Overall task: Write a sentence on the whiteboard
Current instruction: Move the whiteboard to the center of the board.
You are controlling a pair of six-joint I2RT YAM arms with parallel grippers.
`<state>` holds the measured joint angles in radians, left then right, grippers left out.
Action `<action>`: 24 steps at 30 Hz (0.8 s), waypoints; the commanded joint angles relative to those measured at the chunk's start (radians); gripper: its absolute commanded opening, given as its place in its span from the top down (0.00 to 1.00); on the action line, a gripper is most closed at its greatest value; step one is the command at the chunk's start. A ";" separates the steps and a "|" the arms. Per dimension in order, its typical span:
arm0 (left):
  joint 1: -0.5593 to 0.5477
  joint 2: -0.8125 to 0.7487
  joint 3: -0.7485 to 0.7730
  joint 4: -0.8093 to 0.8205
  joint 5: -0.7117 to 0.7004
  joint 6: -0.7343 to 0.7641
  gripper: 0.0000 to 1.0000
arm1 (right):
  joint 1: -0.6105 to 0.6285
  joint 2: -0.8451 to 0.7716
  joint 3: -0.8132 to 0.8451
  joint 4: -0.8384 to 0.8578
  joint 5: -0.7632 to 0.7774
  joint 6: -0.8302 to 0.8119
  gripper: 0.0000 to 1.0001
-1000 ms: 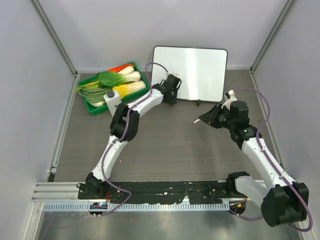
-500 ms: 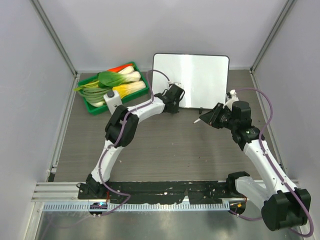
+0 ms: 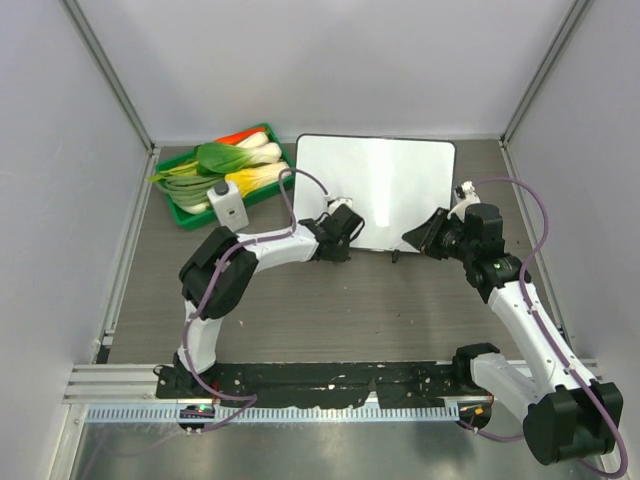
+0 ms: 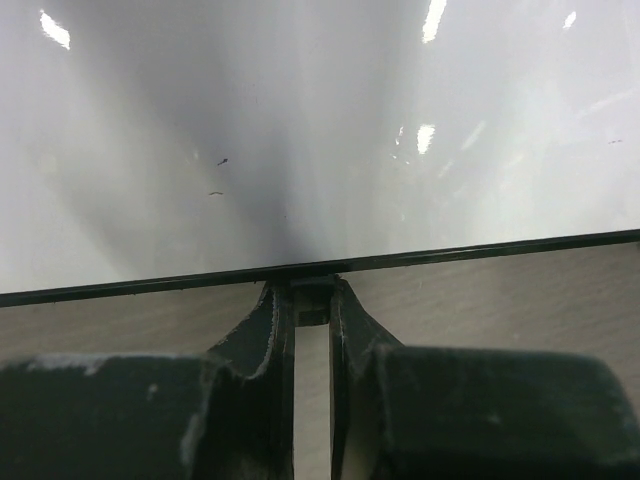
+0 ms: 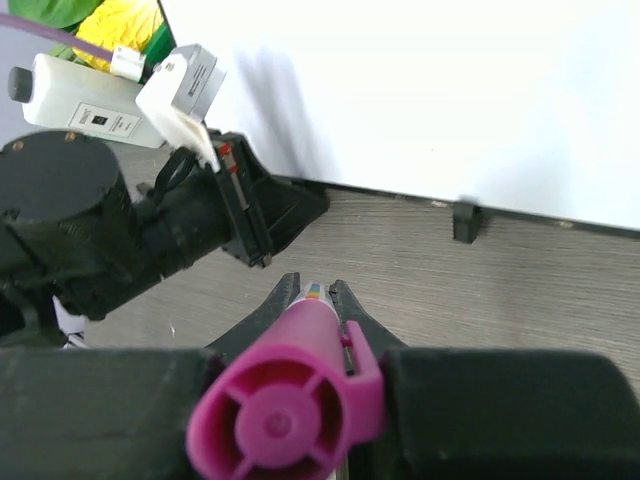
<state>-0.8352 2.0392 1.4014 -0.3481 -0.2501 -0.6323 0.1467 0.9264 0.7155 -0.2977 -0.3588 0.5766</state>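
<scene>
Task status: writing not yet begun; what I am doing reads as setting up.
Done so far: the pen is in hand and the board is gripped at its near edge.
Left to do: the whole sentence; no stroke of it shows in any view.
Whiteboard position: the whiteboard (image 3: pixel 390 185) sits at the far middle of the table (image 3: pixel 330 310), just right of the green tray (image 3: pixel 176 216). Its near rim is down on the surface. It appears to lean back, but how steeply I cannot tell.
Whiteboard face: blank and glossy, with light glare and a few tiny specks in the left wrist view.
Left gripper: my left gripper (image 4: pixel 312 310) is clamped narrowly at the board's bottom rim, fingertips either side of one small black foot (image 4: pixel 312 297). I judge this a hold for pulling the board toward me.
Right gripper: my right gripper (image 5: pixel 313 288) is clenched on a pink marker (image 5: pixel 290 400), tip toward the board, apart from it and near its lower right corner.
Second foot: the other foot (image 5: pixel 465 222) rests on the table, free.
Surface: grey wood-grain, matte, bare in the middle.
Other items: leafy vegetables (image 3: pixel 215 160) in the tray; a white bottle (image 3: pixel 228 205) beside it.
Room: pale walls (image 3: pixel 350 60) on three sides and a metal rail (image 3: pixel 300 400) at the near edge.
</scene>
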 commanded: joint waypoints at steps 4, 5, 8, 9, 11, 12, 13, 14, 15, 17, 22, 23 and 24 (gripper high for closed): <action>-0.085 -0.082 -0.162 -0.196 0.000 -0.132 1.00 | -0.004 -0.026 0.039 0.002 0.018 -0.024 0.99; -0.096 -0.089 -0.163 -0.213 -0.001 -0.141 1.00 | -0.004 -0.027 0.041 0.002 0.014 -0.026 0.99; -0.137 -0.099 -0.156 -0.284 -0.050 -0.181 1.00 | -0.004 -0.035 0.045 -0.006 0.017 -0.027 0.99; -0.152 -0.102 -0.153 -0.320 -0.064 -0.191 1.00 | -0.004 -0.040 0.045 -0.008 0.017 -0.027 0.99; -0.179 -0.109 -0.154 -0.359 -0.083 -0.216 1.00 | -0.004 -0.041 0.047 -0.006 0.015 -0.027 0.99; -0.189 -0.116 -0.157 -0.370 -0.078 -0.222 1.00 | -0.004 -0.041 0.051 -0.008 0.009 -0.026 0.99; -0.199 -0.123 -0.165 -0.373 -0.078 -0.234 1.00 | -0.006 -0.041 0.050 -0.008 0.004 -0.021 0.99; -0.211 -0.132 -0.173 -0.371 -0.072 -0.244 1.00 | -0.004 -0.041 0.053 -0.006 -0.002 -0.015 0.99; -0.220 -0.142 -0.180 -0.373 -0.066 -0.253 1.00 | -0.004 -0.041 0.053 -0.004 -0.005 -0.012 0.99; -0.243 -0.154 -0.189 -0.376 -0.049 -0.276 1.00 | -0.004 -0.044 0.055 -0.003 -0.008 -0.011 0.99; -0.301 -0.177 -0.193 -0.405 -0.041 -0.331 1.00 | -0.006 -0.049 0.052 -0.003 -0.011 -0.008 0.99; -0.315 -0.177 -0.194 -0.413 -0.046 -0.346 1.00 | -0.004 -0.047 0.053 -0.003 -0.014 -0.004 0.99; -0.326 -0.178 -0.196 -0.416 -0.043 -0.357 1.00 | -0.004 -0.050 0.053 -0.003 -0.014 -0.004 0.99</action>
<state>-1.1023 1.8755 1.2381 -0.6163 -0.3599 -0.9390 0.1467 0.9070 0.7254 -0.3229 -0.3607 0.5667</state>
